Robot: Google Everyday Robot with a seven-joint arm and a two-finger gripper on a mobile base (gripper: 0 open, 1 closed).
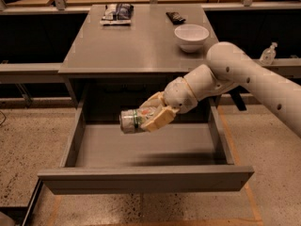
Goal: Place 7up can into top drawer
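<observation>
The 7up can (132,120) lies sideways in my gripper (151,115), silver end to the left, green-and-white side showing. The gripper's cream fingers (157,120) are shut around the can's right half. It hangs over the open top drawer (141,178), still well above the grey drawer floor (146,147) near its back and middle. My white arm comes in from the right over the drawer's right wall.
On the cabinet top (131,46) stand a white bowl (191,36) at the right, a flat dark snack packet (175,17) behind it and a printed packet (116,12) at the back left. A clear bottle (268,54) stands at far right.
</observation>
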